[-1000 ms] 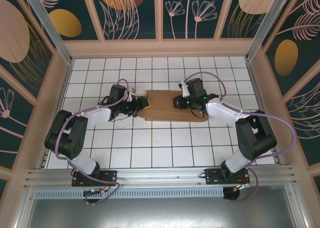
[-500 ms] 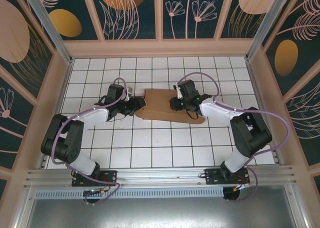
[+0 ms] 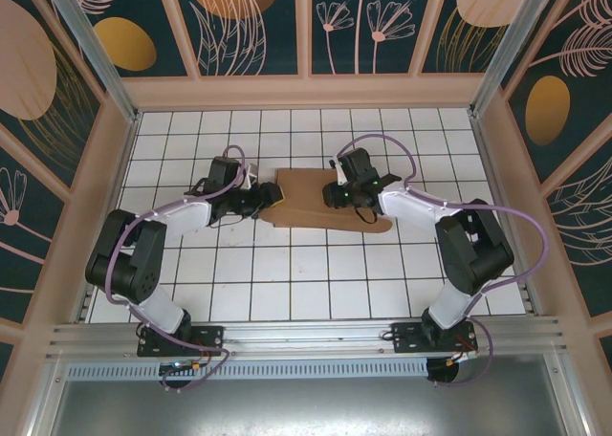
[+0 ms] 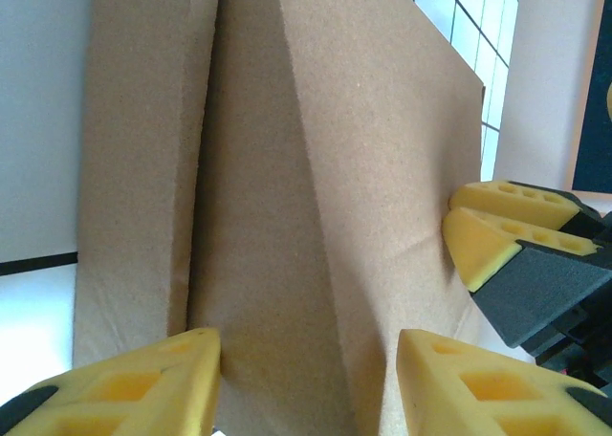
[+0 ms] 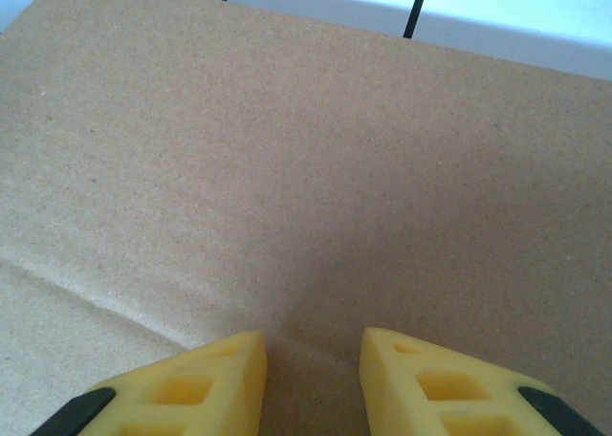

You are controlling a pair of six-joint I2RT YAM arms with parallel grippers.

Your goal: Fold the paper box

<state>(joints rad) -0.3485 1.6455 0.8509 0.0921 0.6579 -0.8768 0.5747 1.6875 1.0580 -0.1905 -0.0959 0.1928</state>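
We see the paper box (image 3: 306, 207) lying flat on the white tiled tabletop (image 3: 287, 283). It sits in the far half, about midway between the side walls, with its long side running left to right. It is plain brown cardboard, and a rounded tab (image 3: 381, 228) sticks out at its near right corner.

The left pincer (image 3: 272, 197) reaches in from the left and meets the box at its left edge. From the left wrist we look along its yellow fingers (image 4: 143, 383), which stand well apart with a raised fold (image 4: 287, 216) of the cardboard between them. One finger lies against the edge of that fold and the other sits on its far side. We cannot tell whether this pincer truly pinches the fold or merely straddles it.

The right pincer (image 3: 333, 197) comes in from the right and is over the top face of the box, near its middle. In the right wrist view its two yellow fingertips (image 5: 201, 388) point at the brown surface. They are a little apart, with nothing held between them. A faint crease line (image 5: 115, 307) runs across the cardboard to their left. From the left wrist the same pincer appears at the right side, its fingers close up against the cardboard face. We cannot say whether they press on it.

Purple cables (image 3: 516, 221) loop along both arms.
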